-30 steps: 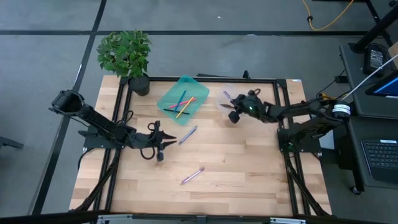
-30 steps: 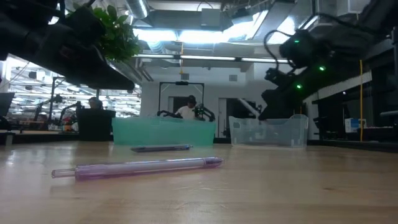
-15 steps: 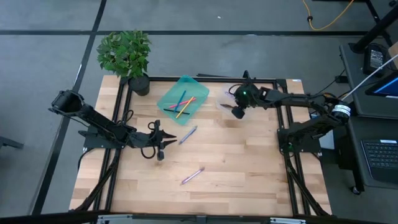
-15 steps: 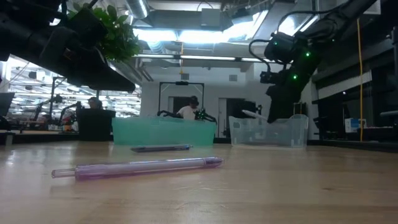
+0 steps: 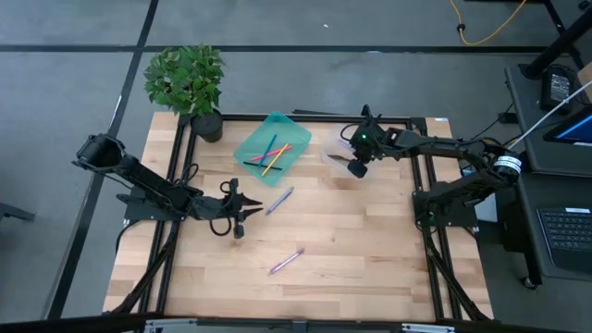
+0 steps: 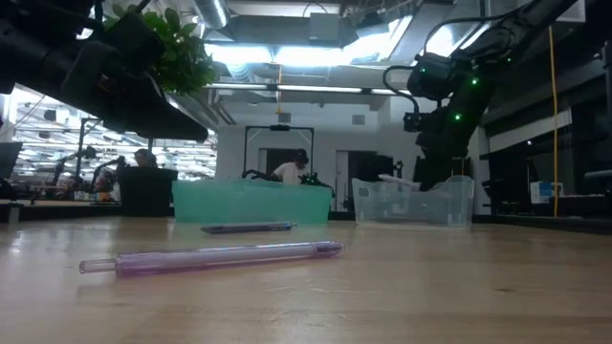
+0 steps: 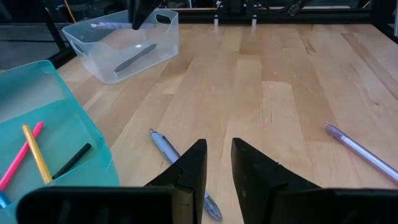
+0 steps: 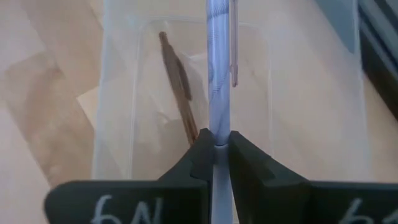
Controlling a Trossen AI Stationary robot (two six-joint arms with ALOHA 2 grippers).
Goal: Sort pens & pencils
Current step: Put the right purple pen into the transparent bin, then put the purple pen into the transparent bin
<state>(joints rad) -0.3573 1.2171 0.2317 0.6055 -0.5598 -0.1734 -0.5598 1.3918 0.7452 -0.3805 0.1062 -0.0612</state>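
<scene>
Lavender pen [image 8: 217, 74] over clear bin [image 8: 118, 112]

Lavender pen [image 8: 217, 74]: we lose its far end past the frame edge.
Dark pen [image 8: 177, 84]: blurred through plastic.

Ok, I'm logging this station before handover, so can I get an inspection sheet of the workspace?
Surface: wooden table, bare between items.
Job's things: one lavender pen and one blue-grey pen loose; coloured sticks in teal tray; dark pen in clear bin.
Clutter: potted plant.
Grippers: right gripper shut on lavender pen over the bin; left gripper slightly parted, empty.
Cables: yellow cable on floor.
Surroundings: person far behind.
</scene>
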